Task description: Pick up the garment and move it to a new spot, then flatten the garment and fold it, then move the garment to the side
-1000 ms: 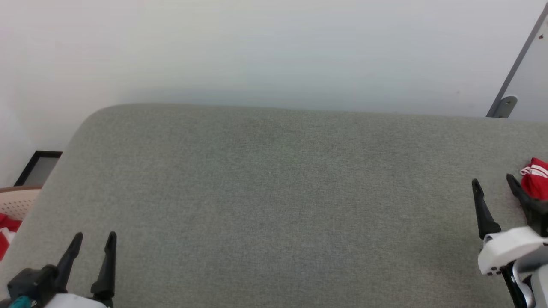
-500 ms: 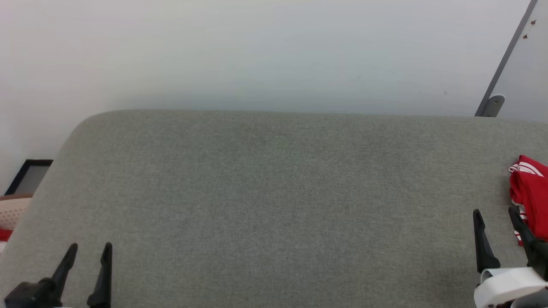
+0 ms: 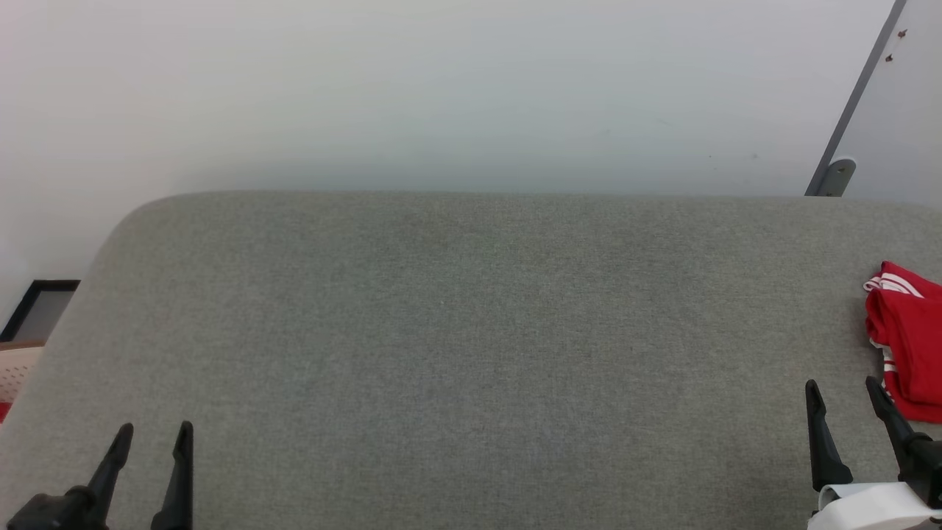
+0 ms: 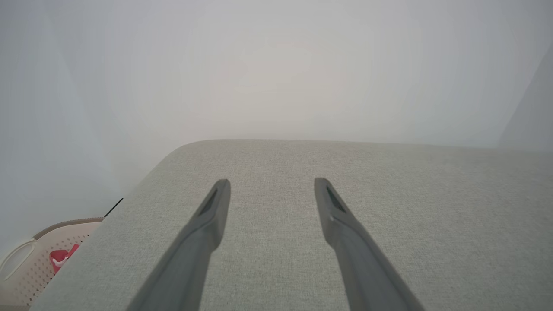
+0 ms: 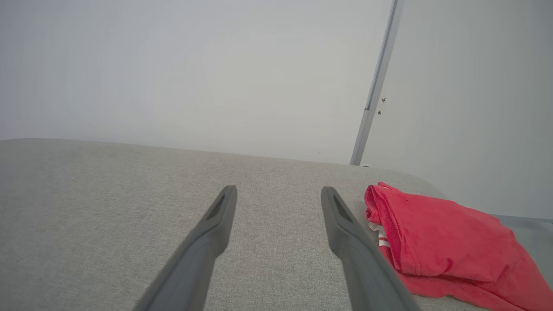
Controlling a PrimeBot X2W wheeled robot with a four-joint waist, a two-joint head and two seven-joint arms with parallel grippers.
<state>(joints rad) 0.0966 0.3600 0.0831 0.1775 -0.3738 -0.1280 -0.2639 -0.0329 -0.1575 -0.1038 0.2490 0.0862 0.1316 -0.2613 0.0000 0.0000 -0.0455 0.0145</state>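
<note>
The garment [image 3: 909, 342] is a bright red shirt with white stripes, lying folded in a compact bundle at the far right of the grey padded surface [image 3: 471, 331]. In the right wrist view the garment [image 5: 445, 242] lies just right of my fingers. My right gripper [image 3: 846, 390] stands open near the front right, its outer finger close beside the garment but apart from it. At the front left my left gripper [image 3: 154, 430] is open over bare fabric, and it is equally empty in its own view [image 4: 270, 183].
A pale perforated basket [image 4: 30, 263] holding something red stands on the floor past the surface's left end. A dark-framed panel [image 3: 37, 309] leans by the white wall. A grey metal strip [image 3: 846, 110] runs up the wall at right.
The head camera has swung right and tipped, bringing more of the garment into view. The right gripper sits lower in the picture, drawn back from the garment. Both grippers stay open.
</note>
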